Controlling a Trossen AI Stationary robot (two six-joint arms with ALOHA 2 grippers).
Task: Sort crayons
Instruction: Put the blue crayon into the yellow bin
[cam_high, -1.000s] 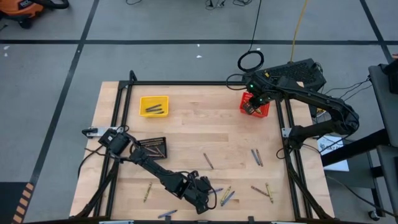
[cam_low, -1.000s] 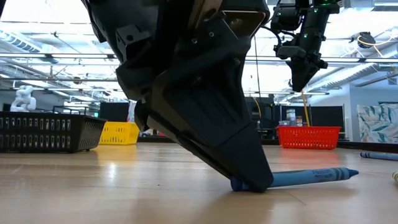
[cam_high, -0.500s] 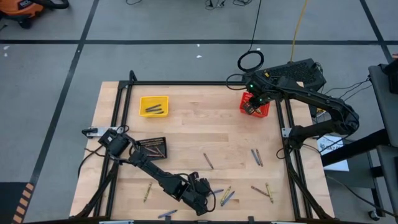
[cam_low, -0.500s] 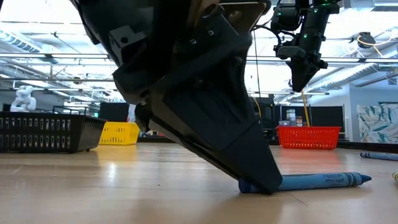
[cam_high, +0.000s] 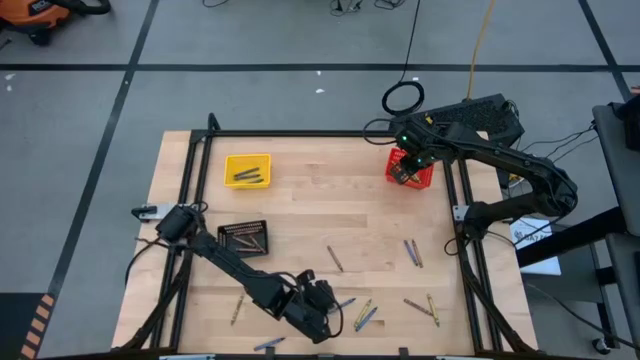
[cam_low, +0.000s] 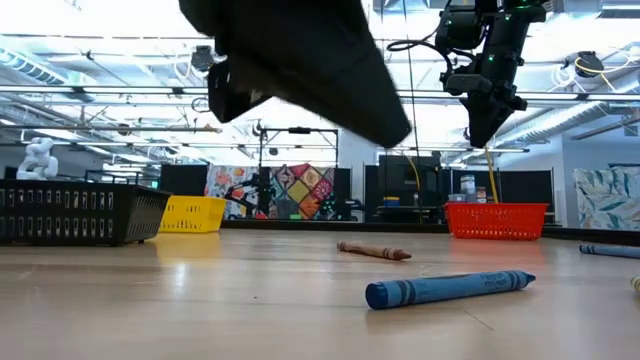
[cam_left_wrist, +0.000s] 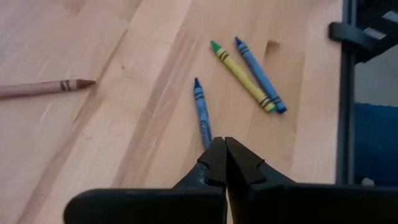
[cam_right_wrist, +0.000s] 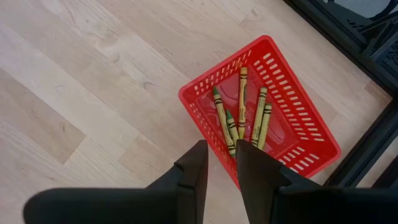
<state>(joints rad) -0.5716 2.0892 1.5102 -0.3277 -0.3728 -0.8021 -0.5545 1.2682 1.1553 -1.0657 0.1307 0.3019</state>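
Near the desk's front edge: left gripper (cam_left_wrist: 224, 144) pinched shut, empty, above a blue crayon (cam_left_wrist: 202, 115). Over the red basket (cam_right_wrist: 298, 118) at the back right corner: right gripper (cam_right_wrist: 219, 149), fingers parted, holding nothing.

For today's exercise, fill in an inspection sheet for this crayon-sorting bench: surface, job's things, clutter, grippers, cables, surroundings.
Surface: wooden table, black frame around it.
Job's things: loose crayons on the wood, among them a blue crayon and a brown crayon; yellow-green crayons in the red basket; crayons also in the yellow basket and black basket.
Clutter: nothing seen.
Grippers: left gripper shut, empty, above the blue crayon; right gripper over the red basket, jaws apart, empty.
Cables: coiled cable on the floor.
Surroundings: grey floor; workshop behind.
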